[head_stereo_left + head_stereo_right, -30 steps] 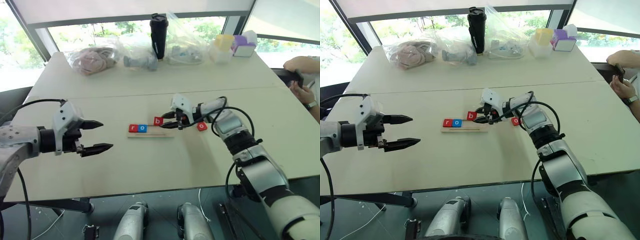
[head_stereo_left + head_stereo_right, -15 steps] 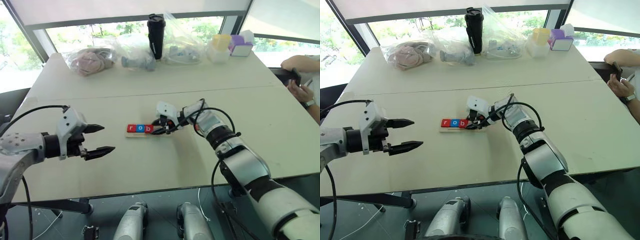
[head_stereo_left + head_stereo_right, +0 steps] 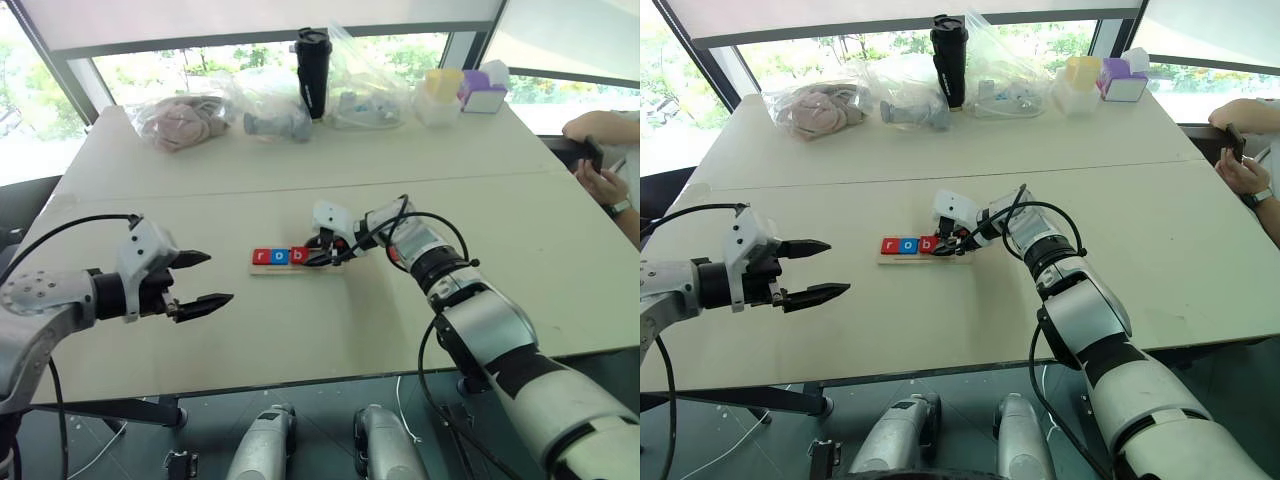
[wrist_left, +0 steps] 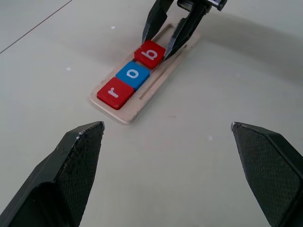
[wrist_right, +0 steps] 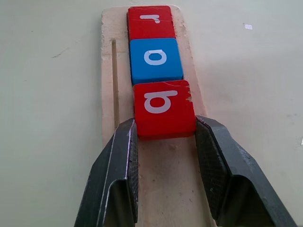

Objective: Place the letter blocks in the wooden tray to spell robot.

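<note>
Three letter blocks (image 5: 156, 58) show; right gripper (image 5: 165, 137) pinches b, left gripper (image 3: 205, 279) gapes

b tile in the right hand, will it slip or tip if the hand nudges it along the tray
The b tile looks flat and low, so it probably slides rather than tips. It looks rigid, with a chipped corner, so the right hand pinching its sides likely holds firm. The tray looks smooth, and the o tile touching it would likely stop it.
</note>
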You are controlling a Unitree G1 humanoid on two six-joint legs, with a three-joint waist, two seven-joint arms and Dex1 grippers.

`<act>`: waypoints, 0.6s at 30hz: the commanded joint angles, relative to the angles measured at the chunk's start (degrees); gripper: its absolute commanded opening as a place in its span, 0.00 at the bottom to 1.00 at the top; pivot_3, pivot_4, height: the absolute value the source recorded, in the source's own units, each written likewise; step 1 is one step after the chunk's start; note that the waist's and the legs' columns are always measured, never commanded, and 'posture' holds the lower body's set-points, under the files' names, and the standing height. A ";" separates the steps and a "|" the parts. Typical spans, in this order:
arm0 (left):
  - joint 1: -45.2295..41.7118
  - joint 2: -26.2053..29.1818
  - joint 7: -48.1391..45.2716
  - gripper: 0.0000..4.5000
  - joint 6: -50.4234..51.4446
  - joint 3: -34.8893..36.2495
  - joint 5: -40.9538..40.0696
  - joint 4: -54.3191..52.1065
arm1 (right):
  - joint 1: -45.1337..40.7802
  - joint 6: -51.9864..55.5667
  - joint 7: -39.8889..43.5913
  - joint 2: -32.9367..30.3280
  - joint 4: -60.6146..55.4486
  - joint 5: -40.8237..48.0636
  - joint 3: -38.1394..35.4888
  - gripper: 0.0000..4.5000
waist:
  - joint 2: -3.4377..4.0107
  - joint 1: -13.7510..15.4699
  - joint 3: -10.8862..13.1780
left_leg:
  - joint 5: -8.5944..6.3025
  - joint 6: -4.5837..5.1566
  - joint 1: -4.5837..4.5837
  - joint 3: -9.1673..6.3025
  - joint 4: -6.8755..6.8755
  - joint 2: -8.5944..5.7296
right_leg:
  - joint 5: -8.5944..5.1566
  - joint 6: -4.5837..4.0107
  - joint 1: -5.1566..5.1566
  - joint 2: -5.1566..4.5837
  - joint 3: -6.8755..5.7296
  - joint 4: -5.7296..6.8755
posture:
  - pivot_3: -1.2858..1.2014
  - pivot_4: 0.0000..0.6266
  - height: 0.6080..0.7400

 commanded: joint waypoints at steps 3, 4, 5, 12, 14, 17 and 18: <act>-1.57 -0.26 0.36 1.00 -0.54 -0.51 0.32 -0.84 | -1.34 0.31 1.22 1.15 -0.71 0.71 -1.75 0.25 | 0.00 -0.09 0.00 | 0.00 0.00 0.00 0.00 0.00 0.00 | 0.00 0.00 0.00 0.00 0.00 0.00 | 0.52 0.24 1.00; -1.61 -0.30 0.40 1.00 -0.53 -0.60 0.35 -0.87 | -1.26 0.33 1.72 1.29 -0.87 0.83 -1.83 0.25 | 0.00 -0.14 0.00 | 0.00 0.00 0.00 0.00 -0.01 0.00 | 0.00 0.00 0.00 0.00 0.00 0.00 | 0.52 0.24 1.00; -1.63 -0.32 0.44 1.00 -0.55 -0.70 0.39 -0.90 | -1.25 0.41 1.78 1.50 -0.96 0.82 -1.88 0.25 | 0.00 -0.25 0.00 | 0.00 0.00 0.00 0.00 -0.01 0.00 | 0.00 0.01 0.00 0.01 0.00 0.00 | 0.52 0.24 1.00; -1.72 -0.20 0.85 1.00 -0.62 -0.91 0.38 -0.90 | -1.71 0.65 0.22 2.33 0.12 0.15 -2.53 0.59 | 0.00 -0.99 0.00 | 0.01 -0.01 0.00 -0.02 -0.01 0.00 | 0.00 0.01 0.00 0.01 0.00 0.01 | 0.52 0.24 1.00; -1.73 -0.22 0.95 1.00 -0.61 -0.91 0.36 -0.87 | -1.87 0.66 -0.44 2.33 0.49 0.10 -2.87 0.83 | 0.00 -1.18 0.00 | 0.01 -0.01 0.00 -0.03 -0.03 0.00 | 0.01 0.01 0.00 0.01 0.00 0.01 | 0.52 0.24 1.00; -1.64 -0.26 1.06 1.00 -0.73 -0.99 0.49 -0.76 | -2.17 0.09 -1.72 2.08 0.82 -0.05 -3.20 0.99 | 0.00 -1.23 0.00 | 0.01 -0.01 0.01 -0.03 -0.05 0.00 | 0.01 0.01 -0.02 0.02 0.00 0.02 | 0.52 0.24 1.00; -1.62 -0.30 1.11 1.00 -0.78 -1.08 0.55 -0.73 | -2.32 -0.08 -2.17 1.96 0.77 0.01 -3.44 0.99 | 0.00 -1.23 0.00 | 0.01 -0.02 0.01 -0.03 -0.06 0.00 | 0.01 0.01 -0.02 0.02 0.00 0.02 | 0.52 0.24 1.00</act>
